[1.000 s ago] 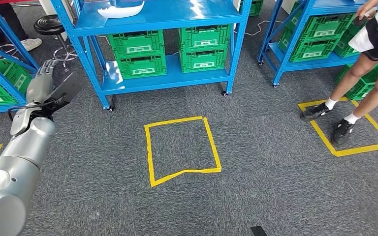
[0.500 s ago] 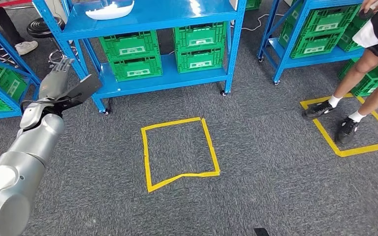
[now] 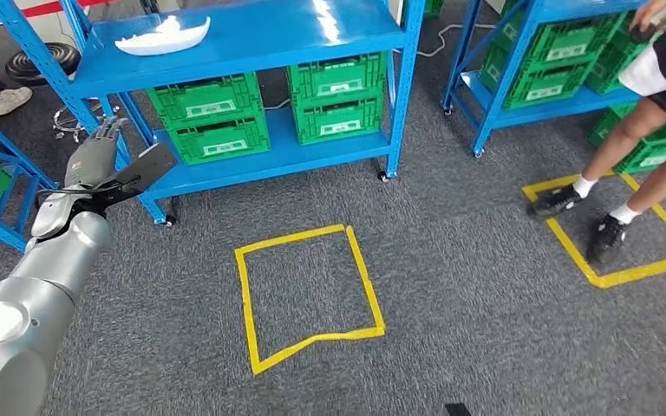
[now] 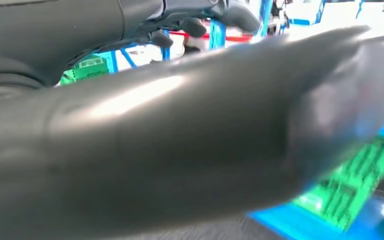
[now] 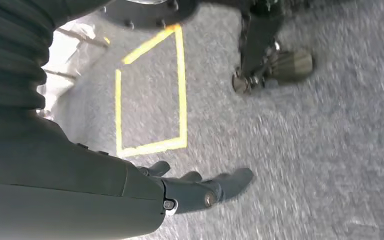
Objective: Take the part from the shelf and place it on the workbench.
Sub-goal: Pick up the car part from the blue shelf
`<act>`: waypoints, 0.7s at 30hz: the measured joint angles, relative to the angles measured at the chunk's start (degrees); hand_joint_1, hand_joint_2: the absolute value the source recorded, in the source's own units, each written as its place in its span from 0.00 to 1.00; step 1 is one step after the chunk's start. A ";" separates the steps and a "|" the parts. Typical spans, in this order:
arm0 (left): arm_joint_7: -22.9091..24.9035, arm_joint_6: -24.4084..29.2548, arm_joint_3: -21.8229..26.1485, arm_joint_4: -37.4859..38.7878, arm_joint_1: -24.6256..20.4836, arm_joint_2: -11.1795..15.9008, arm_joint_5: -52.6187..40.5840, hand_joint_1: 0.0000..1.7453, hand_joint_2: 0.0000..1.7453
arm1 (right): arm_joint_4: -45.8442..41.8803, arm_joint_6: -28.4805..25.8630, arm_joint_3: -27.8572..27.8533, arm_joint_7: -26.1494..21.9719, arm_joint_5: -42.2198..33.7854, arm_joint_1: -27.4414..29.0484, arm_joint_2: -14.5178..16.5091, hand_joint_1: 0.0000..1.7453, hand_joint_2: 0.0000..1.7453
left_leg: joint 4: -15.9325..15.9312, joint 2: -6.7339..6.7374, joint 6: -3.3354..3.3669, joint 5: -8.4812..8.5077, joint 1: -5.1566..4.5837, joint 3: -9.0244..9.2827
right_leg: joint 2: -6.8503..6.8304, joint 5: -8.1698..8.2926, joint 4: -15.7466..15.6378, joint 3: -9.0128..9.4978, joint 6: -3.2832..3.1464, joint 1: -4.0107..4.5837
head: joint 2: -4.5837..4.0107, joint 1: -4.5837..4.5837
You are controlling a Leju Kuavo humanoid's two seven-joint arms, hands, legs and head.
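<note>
The whole scene has slid down and slightly to the left in the head view over the last second. That looks like the robot walking and turning toward the blue shelf [image 3: 251,39], not anything on the floor moving. The yellow taped square [image 3: 308,295] sits lower in the picture than it did, and more of the shelf's top deck is in sight.

The white part [image 3: 163,36] lies on that top deck, toward its left end, above the green crates [image 3: 212,117] on the lower deck. Nothing touches it.

The left hand [image 3: 95,160] has risen with the arm and now hangs in front of the shelf's left front post, level with the lower deck and well short of the part. Its fingers are stretched out and apart, holding nothing. The right hand [image 5: 200,190] hangs low over the grey carpet, fingers loosely extended, also empty.

A person's legs [image 3: 633,165] stand to the right of the shelf, beside a second rack.

I judge this to be the approach: the robot is closing on the shelf, and the reach up to the part is yet to come.
</note>
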 joint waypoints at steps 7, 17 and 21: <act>-0.10 0.37 -0.72 0.64 2.73 -0.14 0.56 0.00 0.00 | 0.02 0.19 -0.02 -0.07 0.20 0.36 -0.14 0.00 0.00 | -7.69 -0.50 -0.03 -6.43 1.52 12.56 | -1.26 -3.25 13.03 -16.38 1.84 -0.05 | 0.00 0.77; 0.04 0.54 -1.61 -0.21 2.47 -0.39 1.45 0.00 0.00 | 0.44 0.36 -0.17 -0.22 0.40 0.78 -0.43 0.00 0.00 | -2.43 -0.70 -3.34 -10.48 1.92 18.85 | -1.97 11.95 -1.72 -15.36 -1.65 0.45 | 0.00 0.17; 0.44 0.52 -2.19 0.84 4.97 -0.35 1.91 0.00 0.00 | 0.56 0.36 -0.38 -0.05 0.40 1.25 -0.44 0.00 0.00 | 9.57 -0.27 -3.28 -16.38 1.85 9.62 | -0.84 8.17 -5.33 -6.85 -1.94 0.34 | 0.00 0.05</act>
